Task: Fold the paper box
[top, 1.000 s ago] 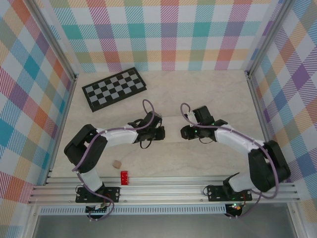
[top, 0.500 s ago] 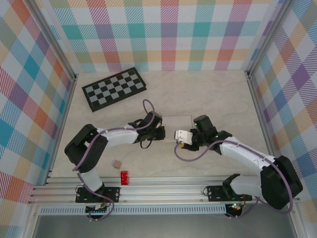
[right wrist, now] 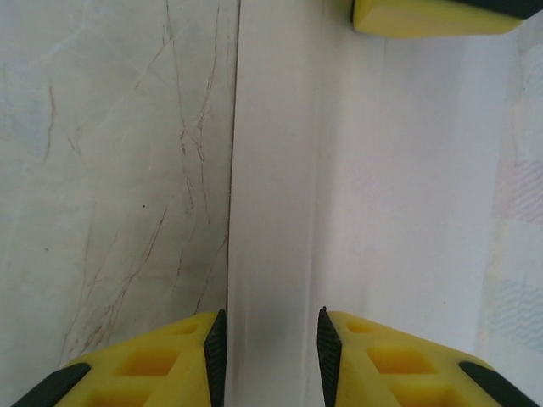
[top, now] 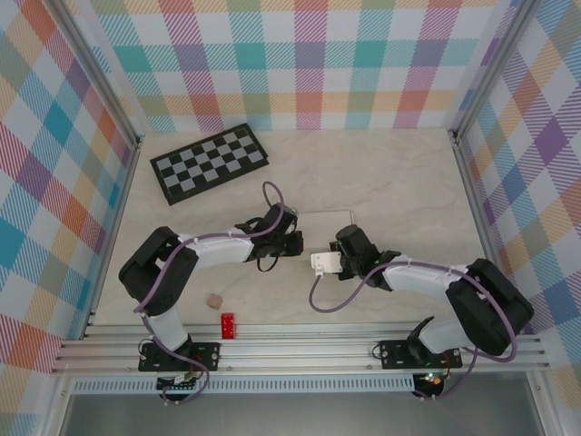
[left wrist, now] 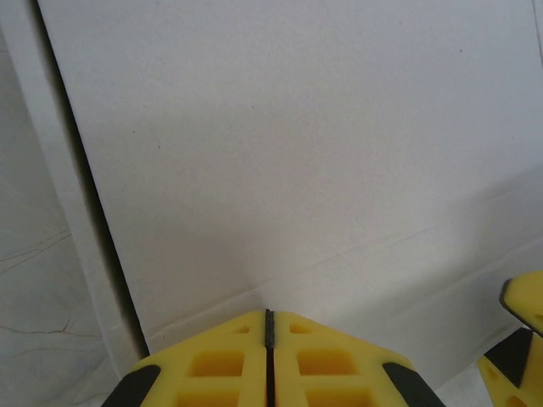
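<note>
From the top camera, the paper box [top: 323, 225] lies flat as a white sheet on the beige marbled worktop [top: 399, 182], just right of centre, between the two arms. The left pincer [top: 292, 243] sits at its left edge. The right pincer [top: 348, 243] is at its lower right part. A black-and-grey checkerboard [top: 209, 163] lies well apart in the upper left. Near the bottom rail I see a small tan block [top: 214, 299] and a red piece [top: 228, 324].

On the left wrist camera, my left pincer [left wrist: 269, 326] is pressed together, and only a thin dark seam shows between its yellow fingers. Its tips rest against the white cardboard [left wrist: 297, 153]. A yellow finger of the right pincer [left wrist: 522, 326] shows at the lower right.

On the right wrist camera, the right pincer [right wrist: 270, 339] stands partly spread, with a long strip of the paper box [right wrist: 276, 186] running up between the fingers. I cannot tell whether they clamp it. Bare worktop [right wrist: 110, 170] lies to the left. The left pincer's yellow finger [right wrist: 433, 15] shows at the top right, on the cardboard.
</note>
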